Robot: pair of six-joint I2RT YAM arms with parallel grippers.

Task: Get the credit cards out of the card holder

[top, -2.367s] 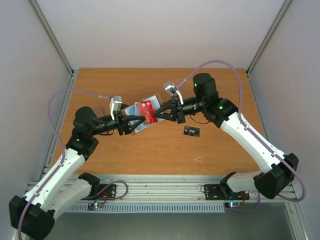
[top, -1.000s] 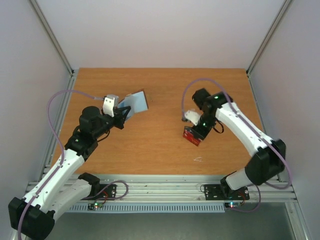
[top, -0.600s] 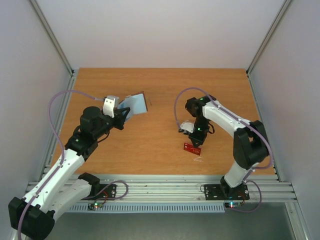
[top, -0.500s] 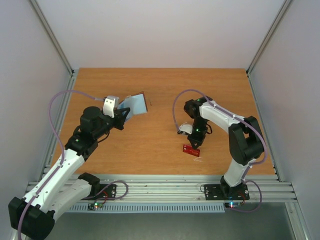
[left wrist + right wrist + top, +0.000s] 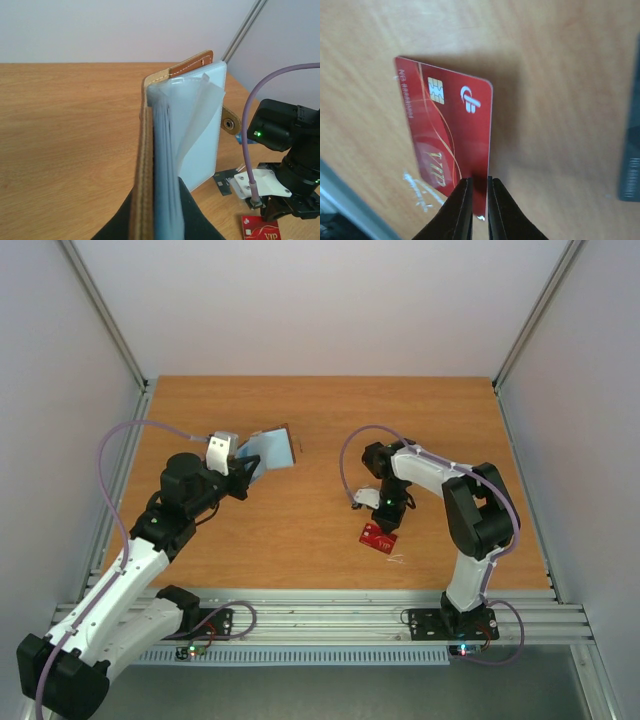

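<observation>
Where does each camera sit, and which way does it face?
Top external: above, behind; looks down on the table and both arms.
Left wrist: on the left arm, facing the card holder in the left end effector.
Right wrist: on the right arm, looking down at the red card under the right end effector.
Shared: all show the red card.

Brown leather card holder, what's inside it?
The card holder shows clear plastic pockets over pale blue-grey lining. Any card tucked inside is hidden; the left gripper covers its bottom.

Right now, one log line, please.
left pincer: holds card holder | right pincer: releases red card | black card: on table
</observation>
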